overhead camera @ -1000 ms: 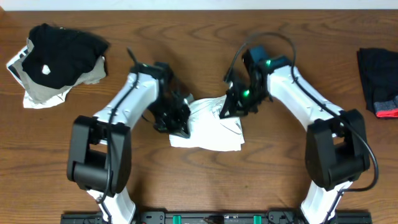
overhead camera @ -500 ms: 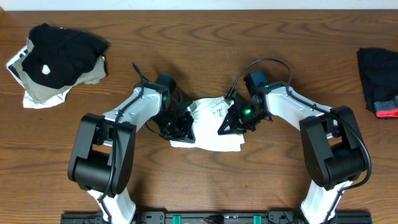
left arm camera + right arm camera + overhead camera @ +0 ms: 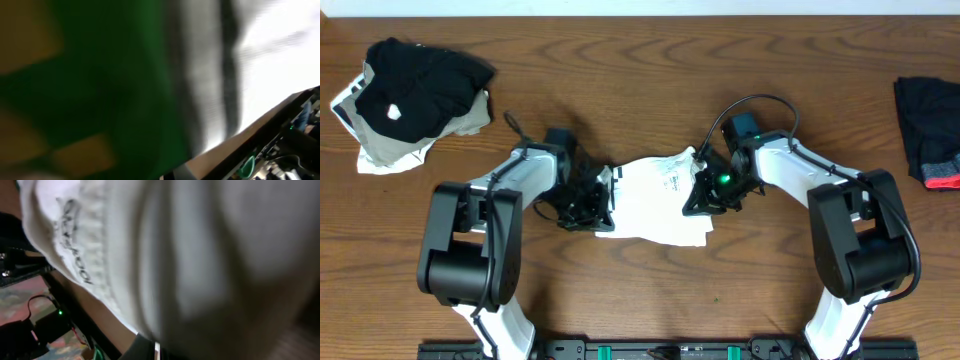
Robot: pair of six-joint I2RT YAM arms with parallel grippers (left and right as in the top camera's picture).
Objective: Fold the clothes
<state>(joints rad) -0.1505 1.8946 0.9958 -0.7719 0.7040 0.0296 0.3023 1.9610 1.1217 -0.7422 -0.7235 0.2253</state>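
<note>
One T-shirt, left pincer, right pincer — flanking

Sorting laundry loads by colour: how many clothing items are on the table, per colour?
White: 1, the T-shirt
Black: 2, garment with a white spot, garment with red trim
Pale grey-white: 1, bunched cloth under the spotted garment
Total: 4

A brown wooden table with swirling grain fills the view, evenly lit.
</note>
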